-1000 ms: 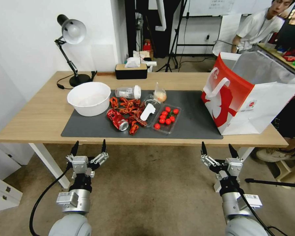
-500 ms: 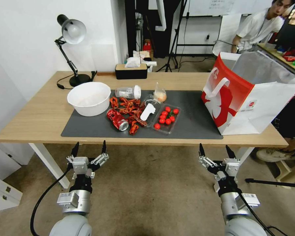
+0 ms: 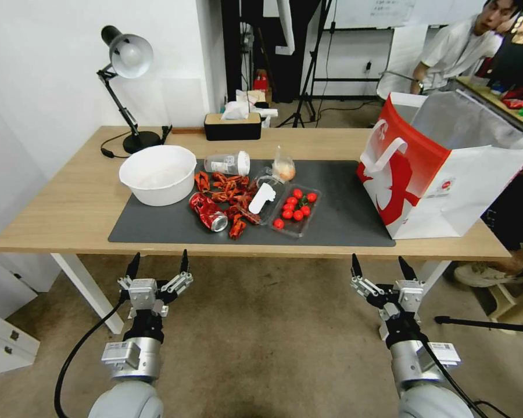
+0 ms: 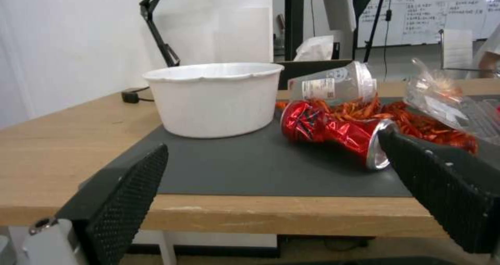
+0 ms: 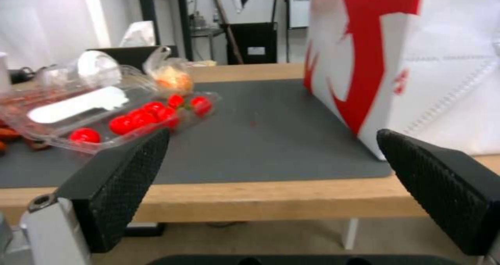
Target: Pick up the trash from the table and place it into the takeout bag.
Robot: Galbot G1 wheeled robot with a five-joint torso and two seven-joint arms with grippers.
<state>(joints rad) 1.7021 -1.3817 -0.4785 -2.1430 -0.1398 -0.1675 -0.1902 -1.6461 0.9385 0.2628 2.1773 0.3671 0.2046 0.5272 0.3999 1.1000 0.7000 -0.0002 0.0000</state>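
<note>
Head view | tray (image 3: 297, 219): red tomatoes (image 3: 296, 206) | white bowl (image 3: 157, 174): empty

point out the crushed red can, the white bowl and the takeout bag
crushed red aluminium can (image 4: 333, 134), left wrist view, on its dented side.
round white plastic bowl (image 3: 157, 174), head view, on its inner wall.
boxy white and red paper takeout bag (image 3: 412, 168), head view, on its red printed panel.
</note>
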